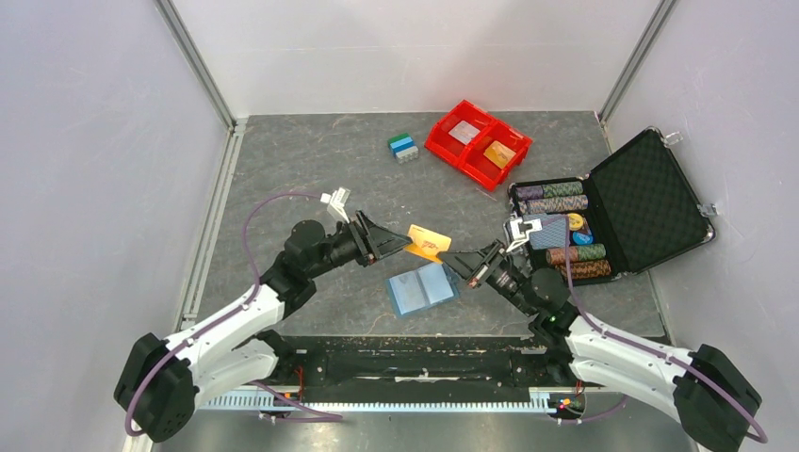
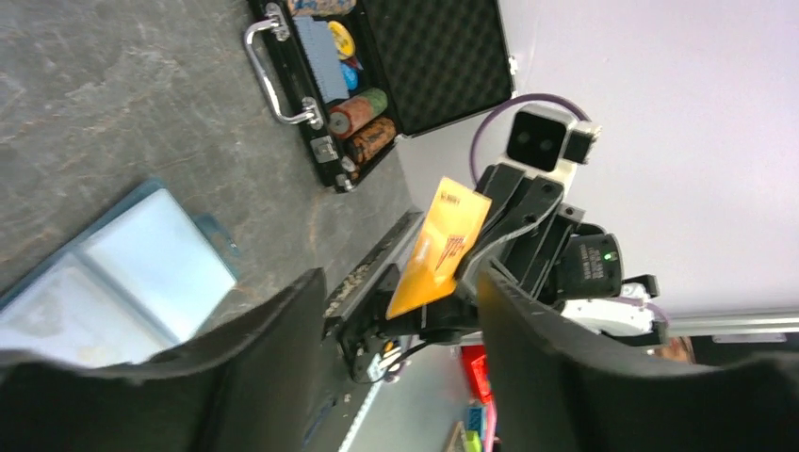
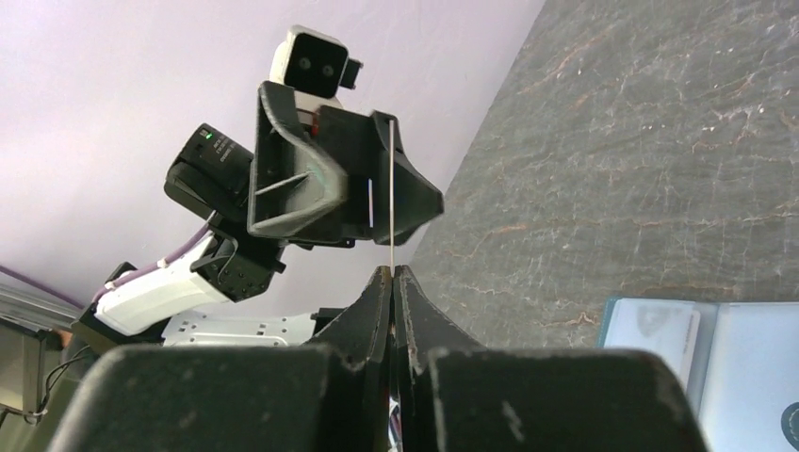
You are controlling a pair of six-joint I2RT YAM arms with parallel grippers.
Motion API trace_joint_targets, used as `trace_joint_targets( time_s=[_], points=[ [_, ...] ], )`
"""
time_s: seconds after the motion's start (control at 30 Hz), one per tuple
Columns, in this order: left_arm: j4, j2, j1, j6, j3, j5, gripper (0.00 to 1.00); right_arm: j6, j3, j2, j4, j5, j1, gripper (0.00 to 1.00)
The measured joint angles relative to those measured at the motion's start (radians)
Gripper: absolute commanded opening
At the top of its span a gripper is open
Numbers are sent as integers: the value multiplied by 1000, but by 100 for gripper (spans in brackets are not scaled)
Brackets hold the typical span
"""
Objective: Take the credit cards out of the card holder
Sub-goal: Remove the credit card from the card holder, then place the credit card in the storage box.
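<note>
Orange is the one that's out: the orange card (image 1: 429,242) is clear of the card holder (image 1: 422,288), so that bit of the job looks done. From the top camera it hangs between the two arms, just past the holder, which lies spread flat on the table near the bases. The left gripper (image 1: 398,247) is at one end of the card and the right gripper (image 1: 460,265) at the other, and from up here I can't tell who's got it. At the back, the red bin (image 1: 436,141) has something pale in one compartment and something orange in the other, too small to call. The black case (image 1: 650,202) of poker chips (image 1: 568,254) sits open off to the right.

Left wrist cam sorts out the grip. The left fingers (image 2: 283,348) stand well apart with nothing touching them, so that claw is released. The card is beyond them, pinched at its lower end by the opposite claw.

Right wrist cam shows the right fingers clenched tight on the card. It's edge-on here, just a thin line running up between the left's open jaws. This view also catches part of the holder, and one panel has a paler rectangle that might be a card inside, can't say for sure. My guess is one card out, and the holder needs checking for another.
</note>
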Motion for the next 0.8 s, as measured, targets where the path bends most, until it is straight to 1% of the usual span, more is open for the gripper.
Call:
trace_joint_targets(
  time_s=[0.07,0.1,0.13,0.3,0.47,0.6,0.63,0.7,0.8],
  points=[
    [-27,-13,0,2,0,-9,88,-8,1,-10,-6,10,-7,0],
    [-45,-21,0,6,0,-15,98,-11,1,-14,-13,14,-11,0],
    [-67,-31,0,11,0,-24,100,-17,5,-18,-29,20,-17,0],
    [-220,-88,0,74,25,-64,100,-69,68,-31,-137,51,-61,0],
    [-444,-142,0,198,119,-132,100,-172,229,-5,-288,85,-134,0],
    [-647,-151,0,355,249,-212,100,-249,375,81,-378,87,-226,0],
    [-705,-150,0,409,290,-238,100,-270,413,116,-401,82,-267,0],
    [-784,-146,0,486,342,-266,100,-290,454,167,-432,80,-323,0],
    [-874,-137,0,591,401,-302,100,-314,530,283,-477,68,-429,0]
  ],
)
